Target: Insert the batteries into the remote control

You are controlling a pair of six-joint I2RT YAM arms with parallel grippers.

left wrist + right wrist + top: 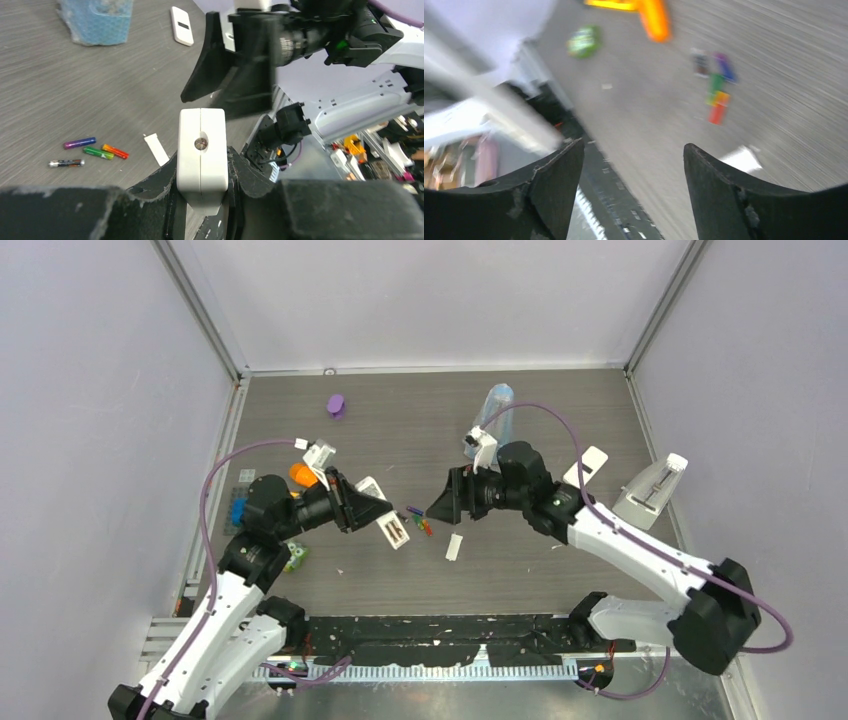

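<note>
Small white strip [157,149] lies nearest on the table [520,570], 4 batteries [97,152] loose just past it, close together; on either side of them, left gripper [374,506] pinches a white remote [201,145], right gripper [631,146] faces it, jaws spread, nothing between; far back a clear bottle [497,405], small purple object [336,405]

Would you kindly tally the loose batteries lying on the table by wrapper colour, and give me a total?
Purple battery: 1
Green battery: 1
Orange-red battery: 1
Dark battery: 1
Total: 4
</note>
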